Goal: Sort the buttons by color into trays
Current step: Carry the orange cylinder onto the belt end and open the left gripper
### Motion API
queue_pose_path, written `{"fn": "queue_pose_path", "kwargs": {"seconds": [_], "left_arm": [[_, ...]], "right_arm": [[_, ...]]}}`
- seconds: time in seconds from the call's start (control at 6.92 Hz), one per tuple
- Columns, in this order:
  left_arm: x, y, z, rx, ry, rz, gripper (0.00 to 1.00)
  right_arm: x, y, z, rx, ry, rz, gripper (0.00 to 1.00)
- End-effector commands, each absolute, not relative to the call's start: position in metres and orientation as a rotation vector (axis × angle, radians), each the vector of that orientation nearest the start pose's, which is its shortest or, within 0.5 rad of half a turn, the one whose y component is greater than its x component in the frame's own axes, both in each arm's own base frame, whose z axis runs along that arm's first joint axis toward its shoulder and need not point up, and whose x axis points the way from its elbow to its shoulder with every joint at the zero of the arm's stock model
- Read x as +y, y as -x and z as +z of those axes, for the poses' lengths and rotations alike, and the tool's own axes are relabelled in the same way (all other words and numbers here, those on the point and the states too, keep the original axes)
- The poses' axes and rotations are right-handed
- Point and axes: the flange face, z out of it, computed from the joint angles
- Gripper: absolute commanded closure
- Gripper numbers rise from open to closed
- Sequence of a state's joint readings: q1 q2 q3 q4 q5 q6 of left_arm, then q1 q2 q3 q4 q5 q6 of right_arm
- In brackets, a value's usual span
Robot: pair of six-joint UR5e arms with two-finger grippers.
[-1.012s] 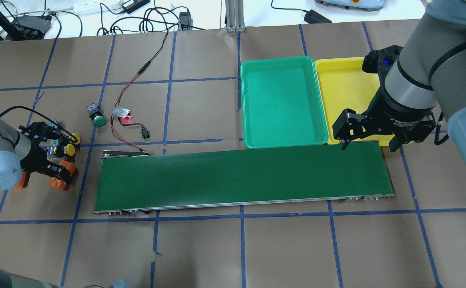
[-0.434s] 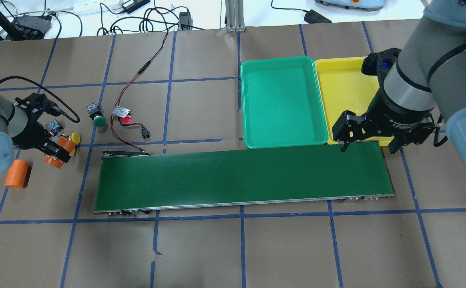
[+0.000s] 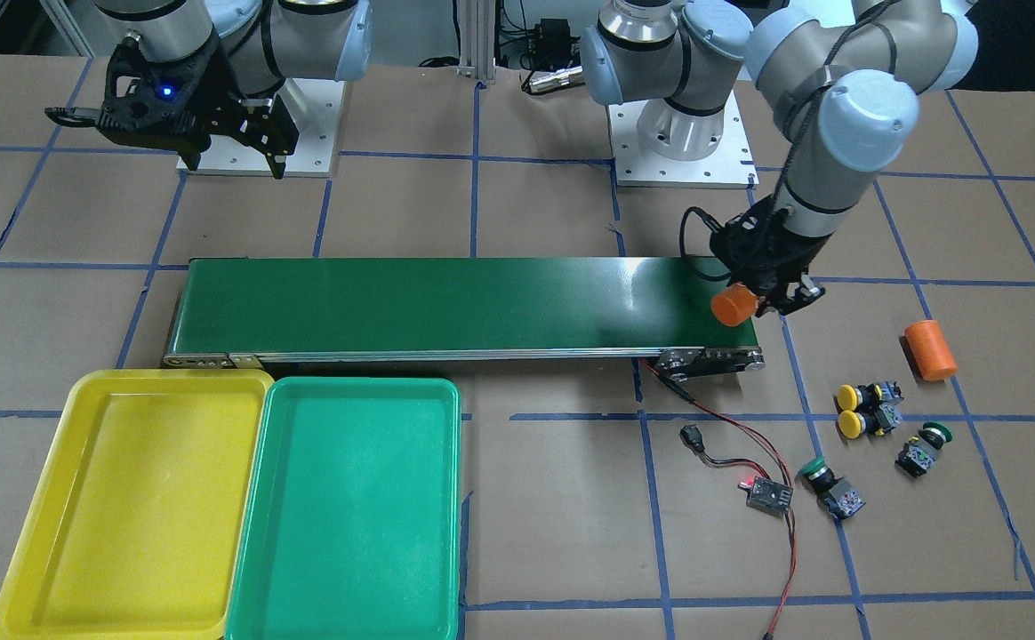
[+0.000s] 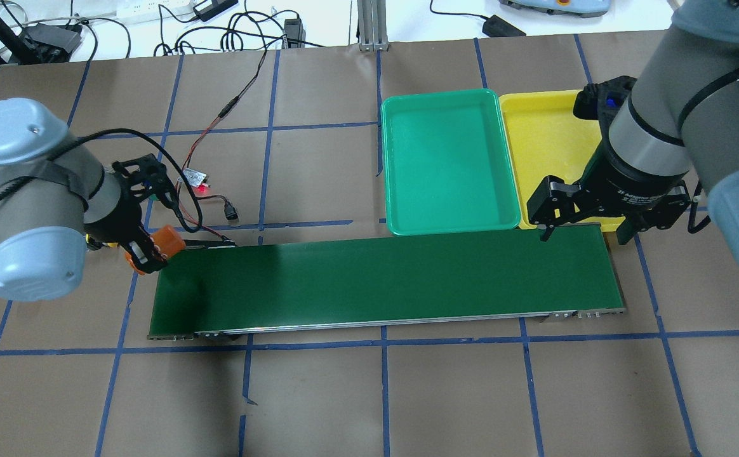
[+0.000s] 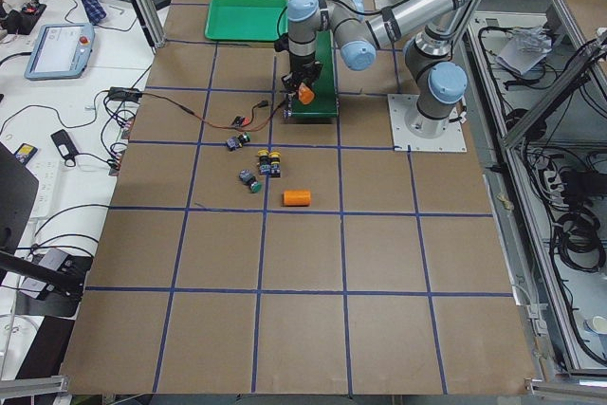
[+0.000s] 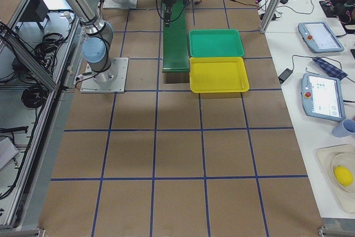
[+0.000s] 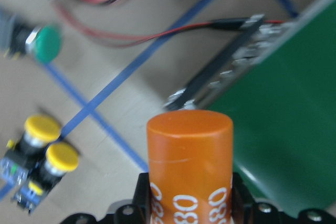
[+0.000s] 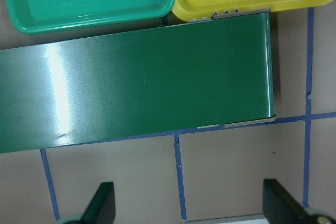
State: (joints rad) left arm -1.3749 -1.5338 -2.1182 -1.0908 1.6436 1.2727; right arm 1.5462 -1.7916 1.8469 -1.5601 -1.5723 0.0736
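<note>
An orange cylinder (image 3: 733, 306) is held clenched in the left gripper (image 3: 762, 298) over the end of the conveyor belt (image 4: 382, 279) nearest the buttons; it is not one of the things to be sorted. The right gripper (image 4: 585, 228) is seen spread wide and grasping nothing, hung above the other end of the belt, just beside the yellow tray (image 3: 126, 498).

All four buttons are found lying on their sides on the desk (image 4: 407, 393), beyond the belt's end on the robot's left. The two yellow buttons (image 3: 855, 411) are pressed against each other, side by side. One green button (image 3: 925, 447) is set near them, the other green button (image 3: 829, 484) closer to the small circuit board (image 3: 768, 495). A second orange cylinder (image 3: 930, 350) is left on the desk nearby. No button is seen in the yellow tray or in the green tray (image 3: 357, 498), so the sorting is judged not yet begun.

The buttons are judged to be light, rigid and not fragile. The domed caps are likely smooth and apt to slip, so hold is best taken across the flat faces of the black body. The touching yellow pair may need to be approached from the outer faces, since little room is left between them for a finger.
</note>
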Motion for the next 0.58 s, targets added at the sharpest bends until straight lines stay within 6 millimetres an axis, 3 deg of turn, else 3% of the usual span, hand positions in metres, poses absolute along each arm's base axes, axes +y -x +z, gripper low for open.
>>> {"fn": "queue_pose_path", "kwargs": {"seconds": [0.0,0.14,0.29,0.43], "left_arm": [[-0.428,0.076,0.27,2.477,-1.906,0.152,1.0],[-0.427,0.078,0.268,2.474,-1.914,0.158,1.0],[-0.423,0.086,0.264,2.51,-1.947,0.1,0.78],[-0.424,0.09,0.262,2.53,-1.958,0.047,0.01]], "right_arm": [[-0.395,-0.124,0.45,3.139,-0.154,0.104,0.0],[-0.395,-0.123,0.449,3.139,-0.154,0.106,0.0],[-0.394,-0.124,0.449,3.139,-0.154,0.106,0.0],[-0.396,-0.123,0.451,3.141,-0.147,0.089,0.0]]}}
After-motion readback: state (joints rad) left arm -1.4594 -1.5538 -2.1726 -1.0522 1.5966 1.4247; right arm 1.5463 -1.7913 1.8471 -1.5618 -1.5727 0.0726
